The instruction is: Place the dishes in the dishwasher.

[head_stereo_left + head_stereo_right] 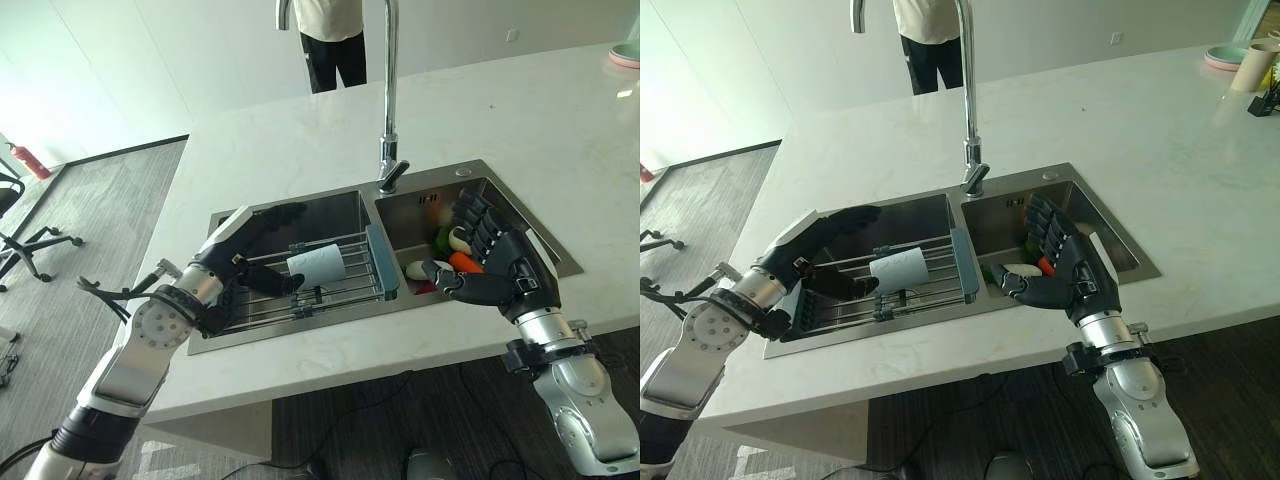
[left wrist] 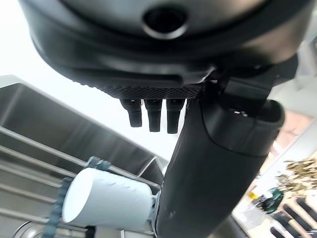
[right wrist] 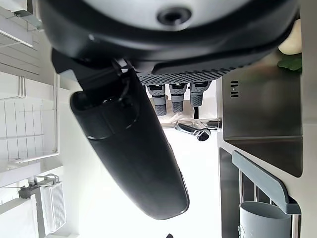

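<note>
A white cup (image 1: pixel 318 264) lies on its side on a wire rack (image 1: pixel 350 292) in the left half of the sink (image 1: pixel 520 225). The left hand (image 1: pixel 250 250) is over the rack with fingers straight and loose. Its thumb reaches close to the cup, maybe touching it. The right hand (image 1: pixel 495 265) is over the right half of the sink, spread out and holding nothing. Under it lie some vegetables (image 1: pixel 450 250). A tall tap (image 1: pixel 390 100) stands behind the sink. A person (image 1: pixel 330 35) stands across the white counter (image 1: pixel 300 130).

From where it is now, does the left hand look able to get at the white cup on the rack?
Probably yes. The left hand is open right beside the white cup, which lies on its side on the wire rack in the left basin, with nothing between them.
</note>
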Tool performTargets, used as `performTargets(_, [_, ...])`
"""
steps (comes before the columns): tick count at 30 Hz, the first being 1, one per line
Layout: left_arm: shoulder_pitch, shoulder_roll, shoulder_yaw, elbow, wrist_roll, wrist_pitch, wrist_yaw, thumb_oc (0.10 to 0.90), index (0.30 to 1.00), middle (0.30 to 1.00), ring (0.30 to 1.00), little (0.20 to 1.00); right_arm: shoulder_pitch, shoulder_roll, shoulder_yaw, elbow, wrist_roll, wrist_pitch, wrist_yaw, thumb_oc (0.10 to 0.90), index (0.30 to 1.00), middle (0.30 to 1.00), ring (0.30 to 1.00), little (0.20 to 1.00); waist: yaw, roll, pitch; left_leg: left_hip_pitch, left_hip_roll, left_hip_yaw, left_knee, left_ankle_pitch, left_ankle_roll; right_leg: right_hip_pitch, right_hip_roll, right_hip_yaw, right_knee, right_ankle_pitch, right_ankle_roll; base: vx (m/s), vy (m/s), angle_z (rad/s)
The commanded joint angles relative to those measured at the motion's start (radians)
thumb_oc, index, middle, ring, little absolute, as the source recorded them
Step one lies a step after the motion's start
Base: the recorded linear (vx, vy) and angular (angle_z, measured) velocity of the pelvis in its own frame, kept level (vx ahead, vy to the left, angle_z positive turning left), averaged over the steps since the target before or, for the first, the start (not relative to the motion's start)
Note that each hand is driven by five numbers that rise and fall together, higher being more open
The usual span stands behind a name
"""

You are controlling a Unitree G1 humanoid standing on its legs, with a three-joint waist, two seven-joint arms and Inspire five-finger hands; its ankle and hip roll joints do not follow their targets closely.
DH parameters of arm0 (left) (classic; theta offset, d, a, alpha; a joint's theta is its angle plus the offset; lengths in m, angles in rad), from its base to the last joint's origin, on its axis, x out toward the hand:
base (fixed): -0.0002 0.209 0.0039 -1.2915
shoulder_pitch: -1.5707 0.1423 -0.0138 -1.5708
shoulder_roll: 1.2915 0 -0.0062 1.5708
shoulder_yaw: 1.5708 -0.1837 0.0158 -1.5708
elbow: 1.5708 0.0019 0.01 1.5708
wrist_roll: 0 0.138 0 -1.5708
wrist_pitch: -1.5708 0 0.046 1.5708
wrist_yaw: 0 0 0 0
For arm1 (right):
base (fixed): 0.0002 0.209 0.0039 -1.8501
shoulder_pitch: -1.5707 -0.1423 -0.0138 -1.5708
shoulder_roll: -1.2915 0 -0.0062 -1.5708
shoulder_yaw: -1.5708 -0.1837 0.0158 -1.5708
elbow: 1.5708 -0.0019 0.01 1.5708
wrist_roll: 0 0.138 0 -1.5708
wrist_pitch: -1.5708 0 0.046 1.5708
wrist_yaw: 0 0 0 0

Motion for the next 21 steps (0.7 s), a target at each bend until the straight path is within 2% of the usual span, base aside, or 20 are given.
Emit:
performTargets(1, [-0.155, 0.03, 0.025, -0.027, 0.037, -0.013, -0.007, 0.8, 0.9, 0.9, 0.9, 0.9, -0.134, 0.0, -0.043, -0.065, -0.017, -0.082, 0.01, 0.8, 0.9, 0.9, 0.9, 0.9, -0.019, -0.014, -0.039, 0.034, 0.007, -0.014, 0.112, -0.246, -0.005, 0.1, 0.003, -0.021, -0.086, -0.106, 0.084, -0.03, 0.037, -0.12])
performTargets(5, [-0.201, 0.043, -0.019, 0.027, 0.04, 0.025, -0.051, 0.8, 0.9, 0.9, 0.9, 0.9, -0.146, -0.016, -0.041, -0.049, -0.008, -0.081, 0.014, 0.8, 0.9, 0.9, 0.9, 0.9, -0.031, -0.011, -0.042, 0.038, 0.0, -0.016, 0.112, -0.248, 0.001, 0.108, 0.011, -0.004, -0.086, -0.108, 0.082, -0.03, 0.027, -0.03])
performTargets(12, [-0.245, 0.046, -0.058, 0.087, 0.037, 0.043, -0.085, 0.8, 0.9, 0.9, 0.9, 0.9, -0.14, -0.022, -0.05, -0.042, -0.01, -0.085, 0.015, 0.8, 0.9, 0.9, 0.9, 0.9, -0.044, -0.011, -0.045, 0.051, -0.012, -0.024, 0.112, -0.254, 0.008, 0.124, 0.026, 0.019, -0.086, -0.112, 0.079, 0.0, 0.005, -0.01])
performTargets(21, [-0.251, 0.045, -0.068, 0.138, 0.072, 0.017, -0.071, 0.8, 0.9, 0.9, 0.9, 0.9, -0.149, -0.019, -0.05, -0.031, -0.011, -0.091, 0.023, 0.8, 0.9, 0.9, 0.9, 0.9, -0.046, -0.011, -0.049, 0.059, -0.008, -0.006, 0.112, -0.257, 0.009, 0.128, 0.019, 0.013, -0.086, -0.111, 0.082, 0.01, 0.016, -0.04])
